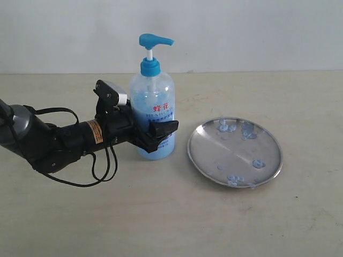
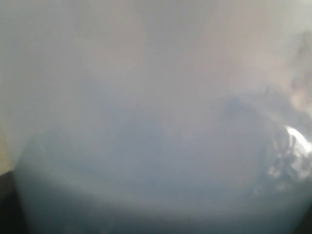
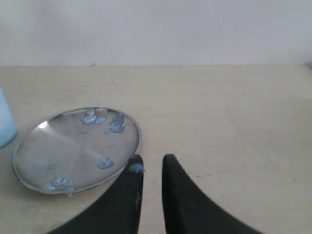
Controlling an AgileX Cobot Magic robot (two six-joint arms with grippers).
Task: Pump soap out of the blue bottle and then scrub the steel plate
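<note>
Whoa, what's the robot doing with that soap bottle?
The left hand is clamped around the lower part of the blue bottle, which stands upright. Beside it lies the steel plate, already dotted with blobs of soap. The right hand hovers near the plate, holding nothing, with a bit of soap stuck on it.

Left arm [image 1: 48, 142]: enters at 9 o'clock and stretches low toward 3 o'clock.
Left gripper [image 1: 158, 133]: jaws level, clamped around the blue bottle [image 1: 153, 101].
Right gripper [image 3: 152, 163]: fingers a narrow gap apart, gripping nothing.
</note>
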